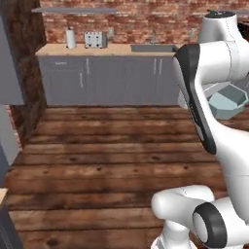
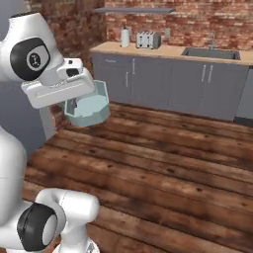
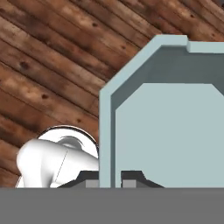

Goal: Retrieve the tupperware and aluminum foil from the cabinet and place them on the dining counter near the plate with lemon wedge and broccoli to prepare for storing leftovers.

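Tub [image 3: 168,131]: pale grey-teal plastic, held up in the air over the plank floor [image 1: 107,160], not resting on anything. Hand view looks into its open inside; one side wall stands on edge between the two dark fingertips [image 3: 131,177], one tip outside the wall, one inside. Pincer [image 3: 110,180] closed narrow on that wall, holding the tub.

Right base view: tub [image 2: 90,107] hangs just under the white hand, tilted, open mouth turned partly toward the camera, flared rim visible. Pincer [image 2: 74,105] mostly hidden behind the tub's rim there. Left base view: tub [image 1: 228,101] shows at the right edge, partly covered by the arm's upper link.

Floor: dark brown wood planks, knots showing, running across both base views, well below the tub.

Far wall: red brick. Along it a light wood worktop [image 1: 63,49] over grey base cabinets [image 1: 112,80] with short silver handles. On that worktop a white paper towel roll [image 1: 71,38] and, just beside it, a silver toaster [image 1: 95,39]. Farther along, a sink [image 2: 211,52] with a tap [image 2: 213,39] set into the top. A grey shelf [image 2: 133,10] on the brick above. All of this well apart from the tub
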Motion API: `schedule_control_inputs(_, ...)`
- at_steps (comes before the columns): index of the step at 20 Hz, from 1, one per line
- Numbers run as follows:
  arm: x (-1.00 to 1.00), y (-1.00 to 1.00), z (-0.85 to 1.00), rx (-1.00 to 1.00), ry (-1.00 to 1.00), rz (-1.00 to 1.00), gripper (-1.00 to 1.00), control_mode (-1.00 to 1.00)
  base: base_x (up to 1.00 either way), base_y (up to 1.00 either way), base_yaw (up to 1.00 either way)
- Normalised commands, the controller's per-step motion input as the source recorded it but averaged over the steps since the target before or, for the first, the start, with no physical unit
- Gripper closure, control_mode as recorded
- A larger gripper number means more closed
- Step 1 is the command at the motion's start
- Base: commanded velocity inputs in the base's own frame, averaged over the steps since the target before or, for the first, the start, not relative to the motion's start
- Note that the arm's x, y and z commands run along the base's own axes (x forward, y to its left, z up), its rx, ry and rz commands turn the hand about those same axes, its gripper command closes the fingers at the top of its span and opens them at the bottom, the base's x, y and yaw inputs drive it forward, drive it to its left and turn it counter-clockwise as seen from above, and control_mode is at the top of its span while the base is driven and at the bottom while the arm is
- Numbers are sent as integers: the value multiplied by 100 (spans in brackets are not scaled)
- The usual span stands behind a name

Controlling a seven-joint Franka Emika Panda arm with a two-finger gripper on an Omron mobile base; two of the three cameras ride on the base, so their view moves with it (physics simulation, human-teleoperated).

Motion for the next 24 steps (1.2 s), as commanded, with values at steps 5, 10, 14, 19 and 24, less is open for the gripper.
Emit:
schedule_control_inputs(5, 0, 0, 0, 0, 0, 0, 100, 100, 0, 0, -92)
schedule_control_inputs(10, 0, 0, 0, 0, 0, 0, 100, 100, 2, 0, -85)
schedule_control_inputs(14, 0, 0, 0, 0, 0, 0, 100, 100, 25, 6, -74)
schedule_control_inputs(19, 0, 0, 0, 0, 0, 0, 100, 100, 76, 62, -54)
schedule_control_inputs(24, 0, 0, 0, 0, 0, 0, 100, 100, 99, 99, -41)
